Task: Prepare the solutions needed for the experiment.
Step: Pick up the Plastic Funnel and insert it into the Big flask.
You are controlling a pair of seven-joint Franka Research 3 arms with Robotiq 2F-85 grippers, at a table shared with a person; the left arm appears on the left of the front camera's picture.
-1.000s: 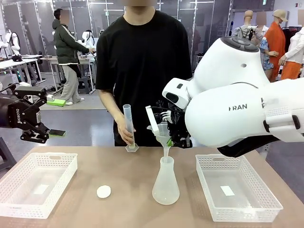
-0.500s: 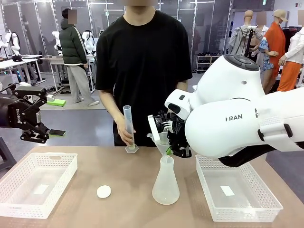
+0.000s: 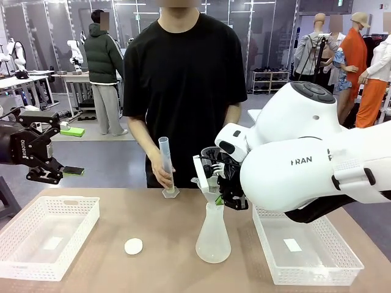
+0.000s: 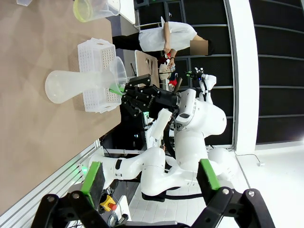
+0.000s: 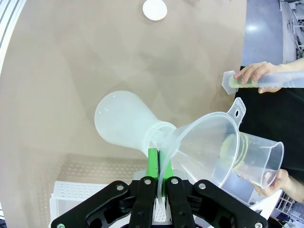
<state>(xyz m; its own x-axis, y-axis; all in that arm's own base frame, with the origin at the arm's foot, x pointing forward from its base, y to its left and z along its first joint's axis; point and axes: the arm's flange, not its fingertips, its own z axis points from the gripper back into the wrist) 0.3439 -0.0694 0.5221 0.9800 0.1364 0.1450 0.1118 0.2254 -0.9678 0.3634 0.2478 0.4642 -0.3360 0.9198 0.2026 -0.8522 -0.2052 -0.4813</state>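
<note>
A tan surface [image 3: 159,271] is stretching across the lower part of the front view in a busy lab hall, with a person in black standing at its far side. The right hand [image 5: 159,166] is clamping shut on the rim of a clear plastic funnel [image 5: 204,147], whose stem is sitting in the neck of a frosted conical flask [image 5: 121,121] at mid-surface.

Just beyond the funnel's mouth, at the lower right of the right wrist view, one of the person's hands [image 5: 287,183] is holding a clear plastic beaker [image 5: 261,159]. It is carrying a shallow layer of the pale yellow-green solutions [image 4: 85,14]. A trace is also tinting the foot of a tall clear measuring cylinder [image 5: 275,80], gripped by the person's other hand [image 5: 254,73] at the upper right.

The left hand [image 3: 58,175] is hovering at the left edge of the front view, spread wide and holding nothing.

The liquid is likely sloshing freely, so only its vessel can be gripped. The thin, slick, light beaker probably needs gentle side-wall pressure below the lip and slow tipping. The flask looks light enough to tip.
</note>
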